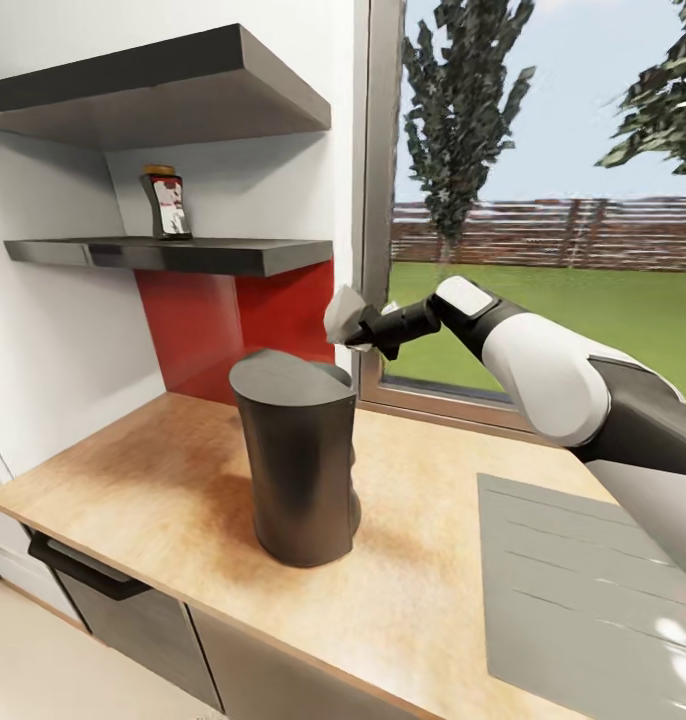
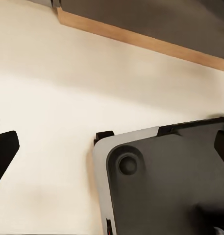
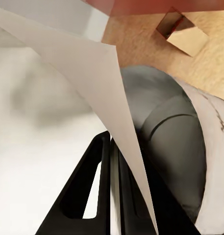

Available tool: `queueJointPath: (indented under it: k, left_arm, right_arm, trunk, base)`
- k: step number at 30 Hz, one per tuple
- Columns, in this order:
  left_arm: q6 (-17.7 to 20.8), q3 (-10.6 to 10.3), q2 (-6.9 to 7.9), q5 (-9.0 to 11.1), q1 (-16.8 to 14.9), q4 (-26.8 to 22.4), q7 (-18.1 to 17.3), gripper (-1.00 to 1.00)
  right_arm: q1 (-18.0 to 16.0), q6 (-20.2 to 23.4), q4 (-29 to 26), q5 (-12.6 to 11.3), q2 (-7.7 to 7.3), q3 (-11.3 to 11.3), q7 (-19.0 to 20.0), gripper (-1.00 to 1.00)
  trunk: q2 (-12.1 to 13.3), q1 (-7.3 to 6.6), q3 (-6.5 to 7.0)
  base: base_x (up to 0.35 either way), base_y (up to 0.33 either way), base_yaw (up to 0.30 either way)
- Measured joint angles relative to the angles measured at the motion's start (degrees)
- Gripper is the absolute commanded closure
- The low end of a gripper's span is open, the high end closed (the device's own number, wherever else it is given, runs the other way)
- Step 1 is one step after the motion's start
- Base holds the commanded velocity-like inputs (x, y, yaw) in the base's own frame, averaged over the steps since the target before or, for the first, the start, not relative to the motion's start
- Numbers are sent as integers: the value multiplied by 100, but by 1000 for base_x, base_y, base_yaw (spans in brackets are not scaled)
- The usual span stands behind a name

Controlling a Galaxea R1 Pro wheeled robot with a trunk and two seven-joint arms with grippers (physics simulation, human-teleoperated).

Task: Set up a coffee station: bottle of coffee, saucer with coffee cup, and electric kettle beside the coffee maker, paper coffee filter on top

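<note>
- The right arm (image 1: 583,390) is nearest the head camera, entering from 4 o'clock and reaching up toward the centre of the view, in front of the window (image 1: 543,200).
- The right gripper (image 1: 355,330) has its jaws closed on the paper coffee filter (image 1: 341,312), a white folded sheet held in the air above and just to 1 o'clock of the coffee maker's top.
- In the right wrist view the paper coffee filter (image 3: 67,98) is pinched between the two dark fingers (image 3: 87,196), with the coffee maker (image 3: 161,142) below it.
- The coffee maker (image 1: 295,460) is a dark upright cylinder standing on the wooden bench (image 1: 163,500) near the centre of the head view.
- The bottle of coffee (image 1: 166,205) stands upright on the lower kitchen shelf (image 1: 173,255), at 11 o'clock from the coffee maker and well apart from it.
- A second, upper shelf (image 1: 163,95) hangs above the bottle.
- A red backsplash (image 1: 233,330) runs behind the bench beneath the lower shelf.
- A grey drainboard (image 1: 583,590) lies in the bench at 4 o'clock.
- In the left wrist view the left gripper's two dark fingertips (image 2: 4,152) sit at opposite edges of the frame, so its jaws stand wide apart and hold nothing; pale floor (image 2: 53,98) and part of the robot's grey base (image 2: 165,186) lie beyond them.
</note>
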Motion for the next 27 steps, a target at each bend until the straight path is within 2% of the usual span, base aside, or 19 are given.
queueJointPath:
  k: [6, 16, 19, 27]
  left_arm:
    - [0, 0, 0, 0, 0, 1, -3, -100]
    - [0, 0, 0, 0, -2, 2, -3, -100]
    - [-2, 2, 9, 7, 2, 7, 5, -100]
    - [0, 0, 1, 8, 7, 11, 5, -100]
  right_arm:
    - [61, 0, -4, 1, -21, 2, 0, 100]
    - [256, 2, 0, 11, -37, 12, -6, 100]
    - [312, 3, -99, -65, 57, -119, 118, 100]
    - [156, 4, -134, -190, 47, -441, 442, 100]
  trunk:
    - [0, 0, 0]
    - [0, 0, 0]
    - [-1, 0, 0]
    - [-1, 0, 0]
  base:
    - [0, 0, 205]
    - [0, 0, 23]
    - [0, 0, 0]
    - [0, 0, 0]
